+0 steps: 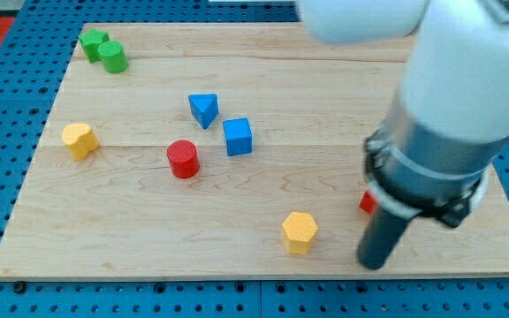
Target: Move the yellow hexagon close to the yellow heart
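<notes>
The yellow hexagon (300,231) lies near the view's bottom edge of the wooden board, right of centre. The yellow heart (79,140) lies far off at the board's left side. My tip (374,261) rests on the board just to the right of the yellow hexagon, a short gap apart from it. The arm's bulky white and grey body fills the view's upper right and hides part of the board there.
A red cylinder (183,159), a blue triangle (203,109) and a blue cube (237,137) sit mid-board between hexagon and heart. Two green blocks (104,49) sit top left. A red block (368,203) peeks out beside the arm. The board's bottom edge (237,276) is close.
</notes>
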Tool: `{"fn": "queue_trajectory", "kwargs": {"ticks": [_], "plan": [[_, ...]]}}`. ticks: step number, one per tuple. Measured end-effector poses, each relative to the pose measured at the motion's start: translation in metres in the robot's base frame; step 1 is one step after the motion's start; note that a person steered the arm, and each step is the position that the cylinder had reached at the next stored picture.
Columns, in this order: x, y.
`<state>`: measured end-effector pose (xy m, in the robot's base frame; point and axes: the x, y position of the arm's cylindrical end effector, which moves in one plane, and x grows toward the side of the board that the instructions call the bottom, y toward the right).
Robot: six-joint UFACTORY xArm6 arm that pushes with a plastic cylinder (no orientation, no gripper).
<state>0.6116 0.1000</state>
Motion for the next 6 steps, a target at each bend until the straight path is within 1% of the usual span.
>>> {"fn": "queue_trajectory", "kwargs": {"ticks": [1,2,3,4,5,6], "plan": [[-0.041,-0.049],[-0.088,-0.067],[-0.106,-0.12],[-0.105,-0.063],[-0.075,-0.065],[-0.07,-0.164]]}}
